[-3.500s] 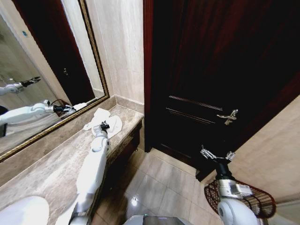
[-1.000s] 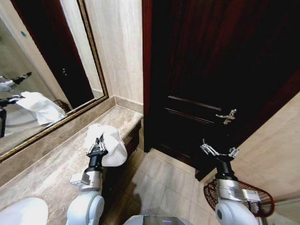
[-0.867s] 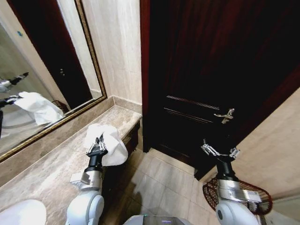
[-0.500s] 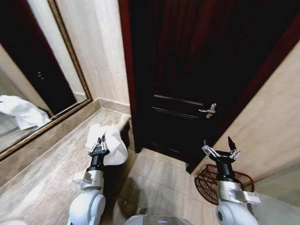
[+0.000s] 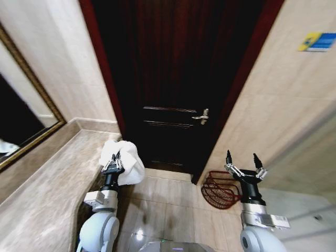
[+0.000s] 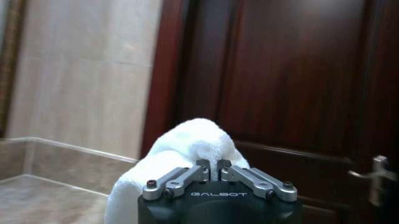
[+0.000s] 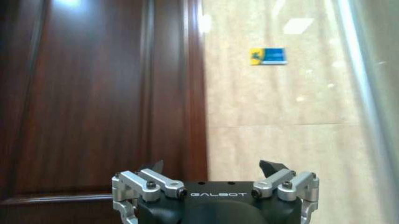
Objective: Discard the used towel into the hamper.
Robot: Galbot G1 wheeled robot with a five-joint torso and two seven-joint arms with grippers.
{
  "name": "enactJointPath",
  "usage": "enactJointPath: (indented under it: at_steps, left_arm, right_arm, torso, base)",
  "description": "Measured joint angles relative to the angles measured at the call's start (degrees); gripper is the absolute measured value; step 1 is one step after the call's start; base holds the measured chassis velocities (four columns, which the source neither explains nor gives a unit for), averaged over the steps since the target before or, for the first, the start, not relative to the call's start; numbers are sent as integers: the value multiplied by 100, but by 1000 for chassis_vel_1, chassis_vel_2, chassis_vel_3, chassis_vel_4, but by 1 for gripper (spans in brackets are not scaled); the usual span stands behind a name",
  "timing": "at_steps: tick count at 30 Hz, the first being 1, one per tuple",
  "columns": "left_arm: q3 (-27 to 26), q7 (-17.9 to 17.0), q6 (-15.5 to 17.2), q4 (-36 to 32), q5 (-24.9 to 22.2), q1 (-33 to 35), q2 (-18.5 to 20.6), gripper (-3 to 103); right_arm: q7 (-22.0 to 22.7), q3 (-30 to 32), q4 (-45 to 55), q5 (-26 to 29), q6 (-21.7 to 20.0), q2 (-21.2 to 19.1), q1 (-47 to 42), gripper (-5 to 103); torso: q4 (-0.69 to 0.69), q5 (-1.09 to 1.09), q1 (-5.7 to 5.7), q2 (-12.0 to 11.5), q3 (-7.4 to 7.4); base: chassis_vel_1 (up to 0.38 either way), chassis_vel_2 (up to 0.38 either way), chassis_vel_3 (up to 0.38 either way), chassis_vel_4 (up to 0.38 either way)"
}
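Towel (image 5: 126, 160) in left pincer (image 5: 112, 164); hamper (image 5: 219, 190) on floor just left of right pincer (image 5: 242, 164), beside door (image 5: 173, 79).

Fluffy cloth towel (image 5: 126, 161), wire hamper (image 5: 219, 189)

Bare floor tiles (image 5: 168, 197) lie open before the hamper (image 5: 219, 189).

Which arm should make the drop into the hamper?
Left. The left gripper already has the towel clamped, jaws shut. The right gripper is open and empty, though nearer the hamper.
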Motion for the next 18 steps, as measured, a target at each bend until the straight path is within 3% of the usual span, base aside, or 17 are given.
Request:
enactJointPath:
  at_steps: [18]
  left_arm:
    - [48,4,5,150,-37,-83,134,5]
  right_arm:
    - [12,-6,-45,-52,-2,35,21,100]
  torso:
    - [-1,0,-1,1,0]
  base:
    - [-124,-124,-125,-123]
